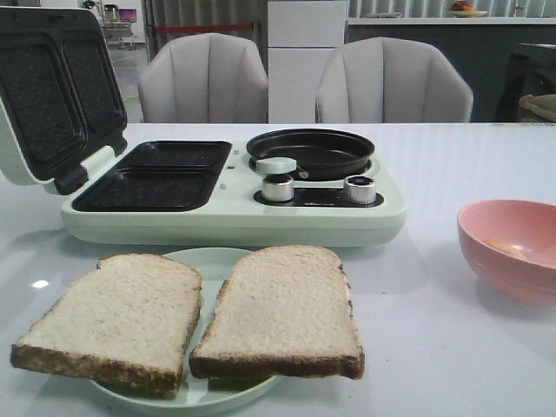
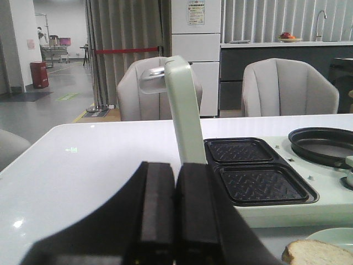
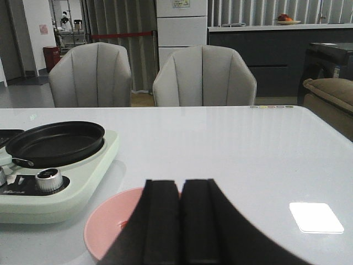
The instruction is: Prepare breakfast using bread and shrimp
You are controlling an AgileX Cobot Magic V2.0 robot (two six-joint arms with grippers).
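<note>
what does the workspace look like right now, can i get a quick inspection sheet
Surface: white glossy table, light glare, no spills seen.
Job's things: two bread slices side by side on a pale green plate; a small orange piece, probably the shrimp, in the pink bowl; breakfast maker with lid open, both sandwich plates bare, round pan bare.
Clutter: nothing seen.
Grippers: left gripper shut, holding nothing, near the lid; right gripper shut, holding nothing, back from the bowl's near side.
Cables: nothing seen.
Surroundings: two grey chairs behind the table, a counter beyond.
</note>
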